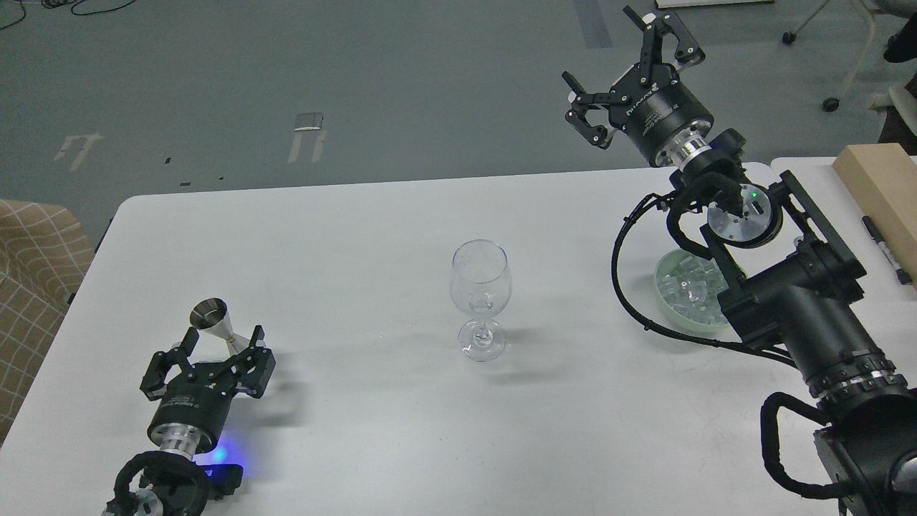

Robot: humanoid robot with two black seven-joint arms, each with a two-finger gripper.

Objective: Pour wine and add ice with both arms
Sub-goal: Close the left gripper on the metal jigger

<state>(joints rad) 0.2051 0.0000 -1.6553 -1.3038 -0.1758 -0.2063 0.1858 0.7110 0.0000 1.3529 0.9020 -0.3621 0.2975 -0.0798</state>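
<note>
steel jigger (213, 322) stands just beyond my left gripper (223, 340), whose fingers are spread with nothing between them. further off, the ice (685, 285) lies in a pale dish (673, 308) under my right arm; the right gripper (622, 73), raised well above and beyond it, is splayed wide.

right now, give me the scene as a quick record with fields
surface: white table
centre: empty wine glass, upright
front left: steel jigger, upright
right: pale dish of ice, partly hidden by right arm
left gripper: jaws open, just short of the jigger, not closed on it
right gripper: jaws open, empty, raised beyond the table's far edge
far right: wooden block, black marker
</note>
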